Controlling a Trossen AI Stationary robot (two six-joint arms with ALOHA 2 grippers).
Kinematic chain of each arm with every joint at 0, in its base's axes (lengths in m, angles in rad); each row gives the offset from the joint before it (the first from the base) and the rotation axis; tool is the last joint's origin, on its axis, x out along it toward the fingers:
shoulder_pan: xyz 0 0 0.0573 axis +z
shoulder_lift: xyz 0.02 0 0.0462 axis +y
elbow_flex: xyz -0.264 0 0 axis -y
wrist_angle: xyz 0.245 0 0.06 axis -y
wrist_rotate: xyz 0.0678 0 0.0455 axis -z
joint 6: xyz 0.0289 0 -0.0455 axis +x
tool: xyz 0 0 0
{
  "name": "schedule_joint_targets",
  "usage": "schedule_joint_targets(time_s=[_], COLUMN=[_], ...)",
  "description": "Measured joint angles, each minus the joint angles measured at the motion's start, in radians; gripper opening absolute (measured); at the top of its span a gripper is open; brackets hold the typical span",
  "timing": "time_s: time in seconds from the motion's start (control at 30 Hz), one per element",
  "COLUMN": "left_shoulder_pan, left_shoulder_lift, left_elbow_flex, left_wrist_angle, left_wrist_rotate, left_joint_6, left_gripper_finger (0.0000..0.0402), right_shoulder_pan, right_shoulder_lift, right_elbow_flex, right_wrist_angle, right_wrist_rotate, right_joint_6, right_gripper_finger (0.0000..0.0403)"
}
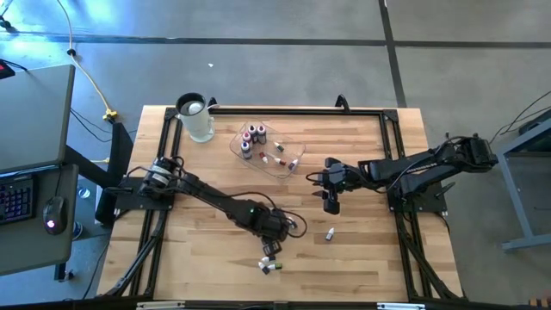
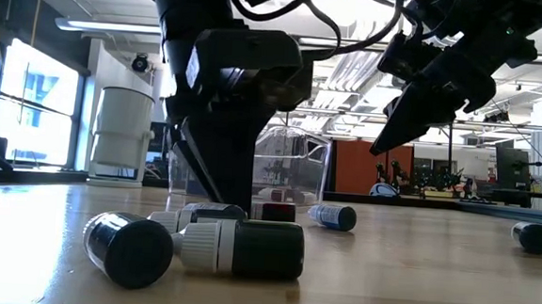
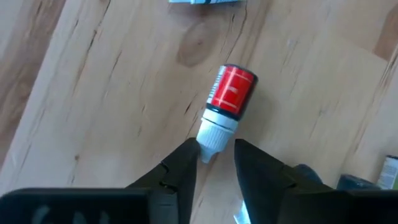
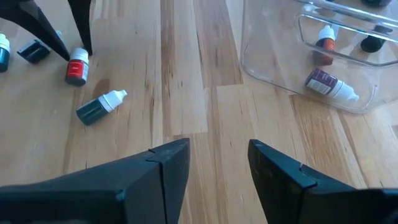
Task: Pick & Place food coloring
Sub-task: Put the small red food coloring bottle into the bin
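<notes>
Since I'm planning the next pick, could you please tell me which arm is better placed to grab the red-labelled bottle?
Left. Its pincer already straddles the white cap of the red-labelled bottle, while the right pincer hangs open over bare table, apart from it.

The table (image 1: 362,250) is showing pale wood planks, smooth with a soft sheen. The tray (image 4: 273,68) is looking like clear glossy plastic (so is the jug (image 1: 196,120)). The red-labelled bottle (image 3: 229,99) is gleaming, its white cap ribbed.
</notes>
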Motion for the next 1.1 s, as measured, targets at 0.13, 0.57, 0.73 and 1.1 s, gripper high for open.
schedule_joint_targets(time_s=[0.13, 0.57, 0.73, 1.1], left_shoulder_pan=[0.0, 0.001, -0.001, -0.001], left_shoulder_lift=[0.0, 0.001, 0.002, 0.008], left_elbow_flex=[0.0, -0.001, -0.001, 0.03], left_wrist_angle=[0.0, 0.005, 0.004, 0.021], left_wrist_rotate=[0.026, 0.021, -0.022, -0.045], left_joint_6=[0.062, 0.118, 0.246, 0.356], left_gripper_finger=[0.0092, 0.0091, 0.0093, 0.0173], right_shoulder_pan=[0.0, 0.0, 0.0, 0.0], right_shoulder_lift=[0.0, 0.0, 0.0, 0.0], right_elbow_flex=[0.0, 0.0, 0.0, 0.0], right_wrist_angle=[0.0, 0.0, 0.0, 0.003], right_wrist_rotate=[0.0, 0.0, 0.0, -0.001], right_joint_6=[0.0, 0.0, 0.0, 0.0], right_gripper_finger=[0.0156, 0.0157, 0.0154, 0.0156])
